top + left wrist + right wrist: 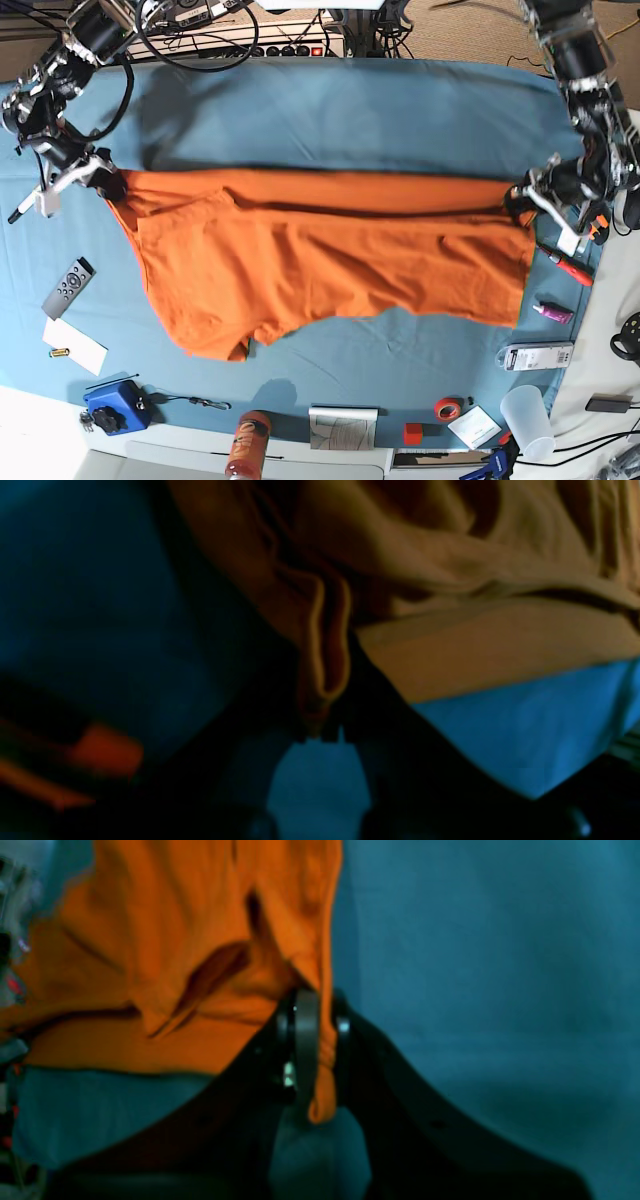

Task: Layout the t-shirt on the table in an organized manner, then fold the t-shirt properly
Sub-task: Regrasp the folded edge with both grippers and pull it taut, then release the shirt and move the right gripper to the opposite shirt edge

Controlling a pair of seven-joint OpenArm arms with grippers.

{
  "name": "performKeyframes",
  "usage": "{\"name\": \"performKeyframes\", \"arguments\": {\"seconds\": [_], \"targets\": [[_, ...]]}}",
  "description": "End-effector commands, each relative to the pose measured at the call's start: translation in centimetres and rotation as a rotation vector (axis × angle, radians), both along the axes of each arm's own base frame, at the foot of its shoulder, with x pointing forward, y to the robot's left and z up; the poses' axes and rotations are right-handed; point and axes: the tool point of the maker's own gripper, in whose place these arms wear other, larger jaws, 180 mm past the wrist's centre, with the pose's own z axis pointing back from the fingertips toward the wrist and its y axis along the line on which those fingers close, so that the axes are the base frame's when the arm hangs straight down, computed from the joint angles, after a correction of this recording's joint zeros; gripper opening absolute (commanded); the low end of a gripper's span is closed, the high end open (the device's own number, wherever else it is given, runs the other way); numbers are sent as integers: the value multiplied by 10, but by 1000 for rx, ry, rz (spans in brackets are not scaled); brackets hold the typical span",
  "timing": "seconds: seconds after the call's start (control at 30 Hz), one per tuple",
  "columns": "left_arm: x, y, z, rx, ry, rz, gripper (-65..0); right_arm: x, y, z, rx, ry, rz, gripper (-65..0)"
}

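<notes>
Left gripper (520, 200): clamped on one corner of the shirt (330, 255).
Right gripper (320, 1060): pinched on the opposite corner, fabric between its jaws.
Shirt: one, stretched between the two grippers, its lower part draping onto the table (330, 115).
Why: likely held taut by both corners so it lies flat for folding.
Count: two grippers, one shirt.

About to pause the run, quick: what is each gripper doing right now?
Left gripper: shut on the t-shirt, pinching a fold of its edge.
Right gripper: shut on the t-shirt, orange fabric between its jaws.
</notes>
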Motion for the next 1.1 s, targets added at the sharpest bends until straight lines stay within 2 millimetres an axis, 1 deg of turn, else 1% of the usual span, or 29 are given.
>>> {"name": "performKeyframes", "arguments": {"seconds": [0.0, 0.1, 0.23, 0.33, 0.43, 0.5, 0.6, 0.7, 0.73, 0.77, 0.83, 0.87, 0.9, 0.93, 1.07], "targets": [[5, 4, 12, 5, -41, -3, -650, 0, -13, 13, -29, -39, -22, -650], [-11, 1, 3, -6, -14, -18, -650, -21, -21, 3, -30, 4, -51, -650], [-31, 2, -10, -4, 38, -17, -650, -45, -24, -9, -24, 54, -65, -650], [-42, 3, -16, -1, 66, -20, -650, -57, -31, -12, -29, 65, -94, -650], [-51, 2, -21, -2, 88, -21, -650, -60, -38, -9, -34, 55, -123, -650], [-54, 2, -23, -2, 96, -21, -650, -59, -39, -7, -34, 43, -130, -650], [-54, 2, -23, -6, 94, -22, -650, -57, -39, -6, -33, 34, -132, -650], [-52, -4, -18, -37, 65, -46, -650, -57, -38, -7, -33, 39, -130, -650], [-52, -6, -17, -39, 62, -58, -603, -58, -38, -8, -32, 47, -126, -650], [-53, -6, -17, -38, 60, -63, -536, -60, -37, -9, -31, 58, -120, -650], [-53, -5, -17, -35, 63, -63, -408, -62, -36, -11, -30, 72, -113, -550], [-53, -4, -17, -35, 63, -60, -362, -62, -36, -11, -32, 73, -112, -503], [-53, -3, -16, -35, 66, -55, -332, -62, -37, -10, -34, 72, -112, -472], [-53, -2, -14, -40, 72, -52, -320, -61, -39, -7, -36, 65, -110, -462], [-54, 9, 1, 25, 41, -104, -319, -49, -45, 19, -20, -31, -91, -462]]}}
